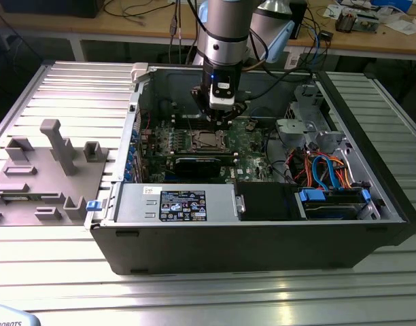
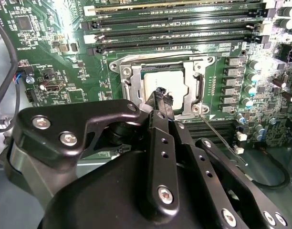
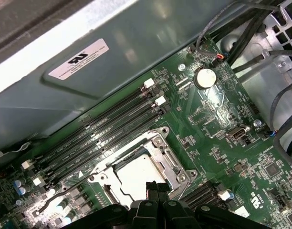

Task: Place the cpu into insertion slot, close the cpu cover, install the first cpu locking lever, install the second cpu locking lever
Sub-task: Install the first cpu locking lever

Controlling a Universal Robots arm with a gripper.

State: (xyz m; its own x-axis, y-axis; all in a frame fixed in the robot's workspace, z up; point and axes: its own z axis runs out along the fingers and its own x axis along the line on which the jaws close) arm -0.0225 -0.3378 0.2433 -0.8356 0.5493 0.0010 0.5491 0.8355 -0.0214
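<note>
The gripper (image 2: 161, 95), fingers (image 2: 157, 106) pinched narrow on nothing, is hanging just over the cpu (image 2: 172, 76) seated beneath the flat-lying cpu cover (image 2: 130, 88), apparently forming one pushing tip.

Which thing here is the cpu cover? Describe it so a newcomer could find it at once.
Inside the open computer case, find the green motherboard and its long black memory slots. Right beside them, under the gripper, lies the cpu cover: the one silvery square metal frame, its open centre showing the pale cpu.
</note>
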